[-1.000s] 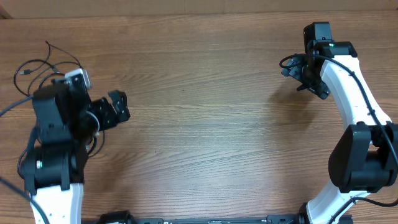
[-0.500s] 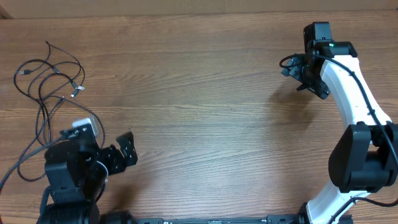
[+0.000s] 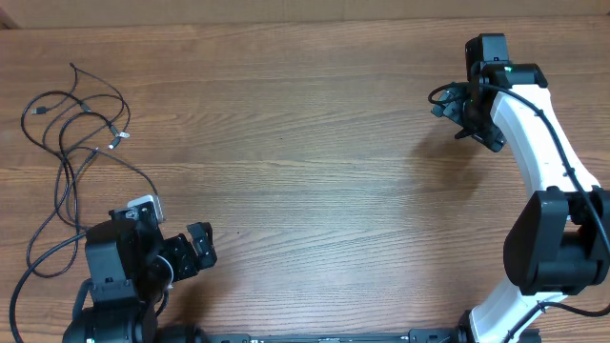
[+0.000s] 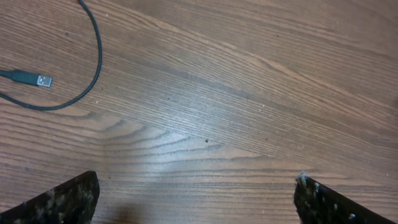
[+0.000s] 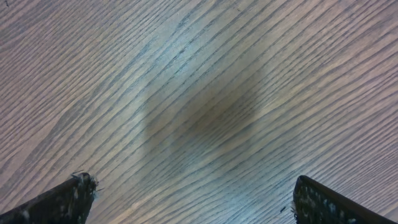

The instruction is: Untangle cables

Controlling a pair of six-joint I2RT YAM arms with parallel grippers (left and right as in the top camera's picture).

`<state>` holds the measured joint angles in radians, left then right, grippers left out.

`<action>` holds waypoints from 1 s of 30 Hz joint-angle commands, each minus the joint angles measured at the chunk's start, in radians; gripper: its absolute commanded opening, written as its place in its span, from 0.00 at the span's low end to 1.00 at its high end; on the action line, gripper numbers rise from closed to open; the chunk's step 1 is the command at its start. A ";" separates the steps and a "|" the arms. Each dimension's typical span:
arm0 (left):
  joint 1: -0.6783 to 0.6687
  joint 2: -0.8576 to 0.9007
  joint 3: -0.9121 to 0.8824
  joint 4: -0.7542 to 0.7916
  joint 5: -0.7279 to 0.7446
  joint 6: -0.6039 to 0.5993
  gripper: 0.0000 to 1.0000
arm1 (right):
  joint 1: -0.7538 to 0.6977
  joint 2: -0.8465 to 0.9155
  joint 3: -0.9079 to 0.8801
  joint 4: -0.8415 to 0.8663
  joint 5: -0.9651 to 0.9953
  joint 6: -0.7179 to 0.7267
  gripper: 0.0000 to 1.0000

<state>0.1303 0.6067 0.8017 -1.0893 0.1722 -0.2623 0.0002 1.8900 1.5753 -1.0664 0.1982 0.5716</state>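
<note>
Thin black cables [image 3: 69, 157] with small plug ends: loose overlapping loops at the far-left of the wooden table [image 3: 305, 171], neither gripper on them.
Risk: pinching at a crossing would lift two strands and cinch the tangle. The strand trailing near the left arm's base could snag when the arm swings out. Left gripper [image 3: 195, 250] sits low by its base, aimed right, fingers wide, empty; a silvery plug [image 4: 41, 80] lies ahead-left of it. Right gripper [image 3: 456, 119] is far-right, facing down, wide, empty.
</note>
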 commanded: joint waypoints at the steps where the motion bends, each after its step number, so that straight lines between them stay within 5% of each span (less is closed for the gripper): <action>1: -0.006 -0.008 -0.024 0.001 0.001 -0.010 1.00 | -0.002 -0.015 -0.005 0.004 0.011 -0.004 1.00; 30: -0.006 -0.386 -0.064 0.028 0.001 -0.010 1.00 | -0.002 -0.015 -0.005 0.004 0.011 -0.004 1.00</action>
<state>0.1303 0.2695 0.7444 -1.0660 0.1722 -0.2623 -0.0002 1.8900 1.5753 -1.0660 0.1982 0.5713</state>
